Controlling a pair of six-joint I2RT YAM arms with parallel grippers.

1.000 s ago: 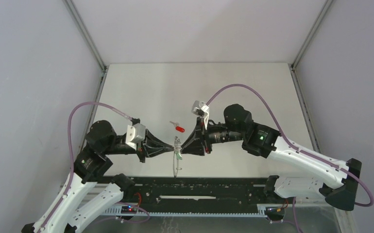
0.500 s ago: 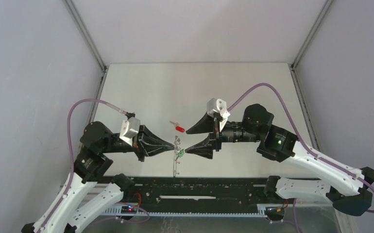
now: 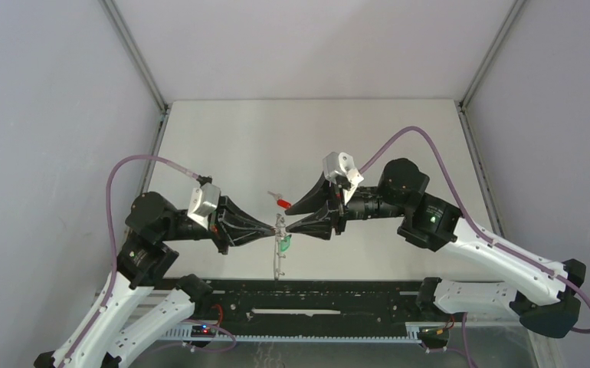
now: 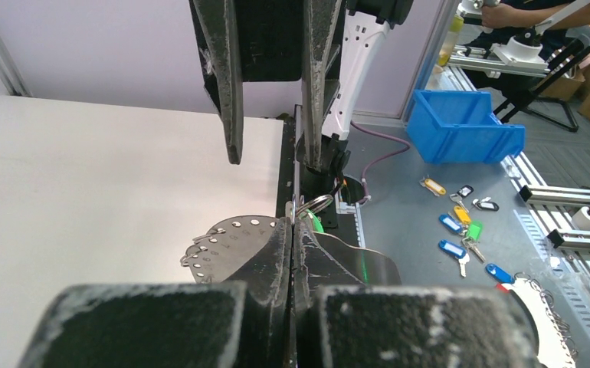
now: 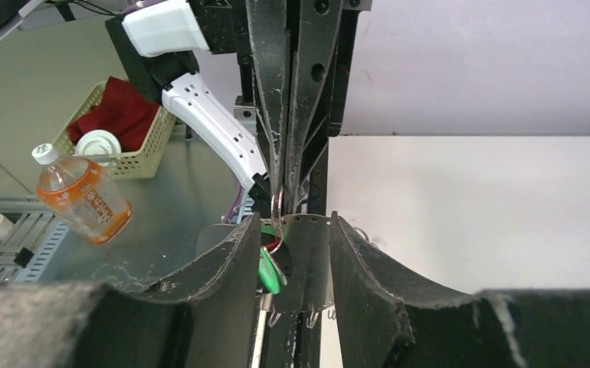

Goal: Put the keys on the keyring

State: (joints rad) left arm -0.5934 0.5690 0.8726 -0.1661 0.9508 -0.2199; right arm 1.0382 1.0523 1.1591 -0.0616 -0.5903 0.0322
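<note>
Though the orange label of the bottle (image 5: 81,201) beyond the table edge carries print, it is too small to read, and no other writing can be made out.

In the top view the left arm lies low and reaches toward 3 o'clock. The left gripper (image 3: 274,229) is pressed together, pinching the keyring (image 3: 277,257) at its small metal ring (image 5: 275,204). The keyring's stiff metal plate extends from there toward 6 o'clock.

The right arm reaches toward 9 o'clock, elbow raised. The right gripper (image 3: 286,218) has its jaws spread, one at about 1 and one at about 3 o'clock of the ring. The right wrist view shows them either side of the keyring.

The green key (image 3: 284,245) hangs at 5 o'clock of the pinch, just beside the ring. The red key (image 3: 282,202) lies on the table (image 3: 223,146) at 12 o'clock of it, near the right gripper's upper finger.
</note>
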